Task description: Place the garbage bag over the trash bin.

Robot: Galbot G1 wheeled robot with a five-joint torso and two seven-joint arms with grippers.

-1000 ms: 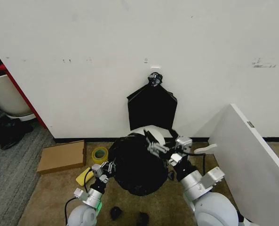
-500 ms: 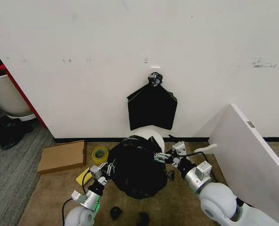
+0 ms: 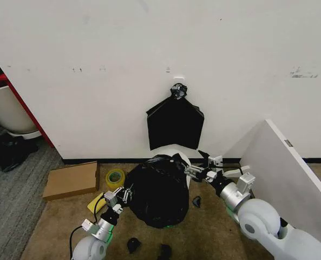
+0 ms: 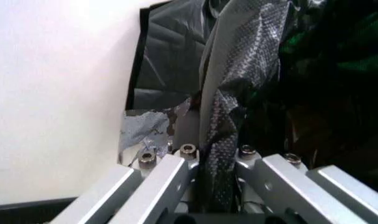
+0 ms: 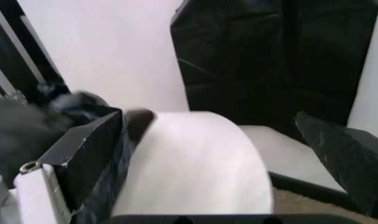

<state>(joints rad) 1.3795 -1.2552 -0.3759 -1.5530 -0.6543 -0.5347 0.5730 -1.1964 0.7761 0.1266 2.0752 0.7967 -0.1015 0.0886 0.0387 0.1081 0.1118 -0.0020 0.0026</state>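
Since a second ago the garbage bag (image 3: pixel 159 196) has been drawn further over the trash bin (image 3: pixel 181 156): the black plastic now wraps most of the bin, and only a strip of white rim shows at the back right, near the wall. The left end effector (image 3: pixel 123 194) has barely shifted and stays at the bag's left flank, well above the carpet, with the left arm reaching up from the bottom edge of the head view. In the left wrist view this left end effector (image 4: pixel 215 164) has its fingers closed on a crinkled fold of the garbage bag (image 4: pixel 238 84). The right end effector (image 3: pixel 197 171) has moved out and back from above the bag to the bin's right rim, and the right arm now stretches in from the lower right with its forearm almost level. In the right wrist view the right end effector (image 5: pixel 220 135) stands wide open around the white wall of the trash bin (image 5: pixel 201 163), with loose black plastic blurred beside one finger (image 5: pixel 92 149); whether that finger presses the plastic cannot be told. The bin's base is hidden under the bag.
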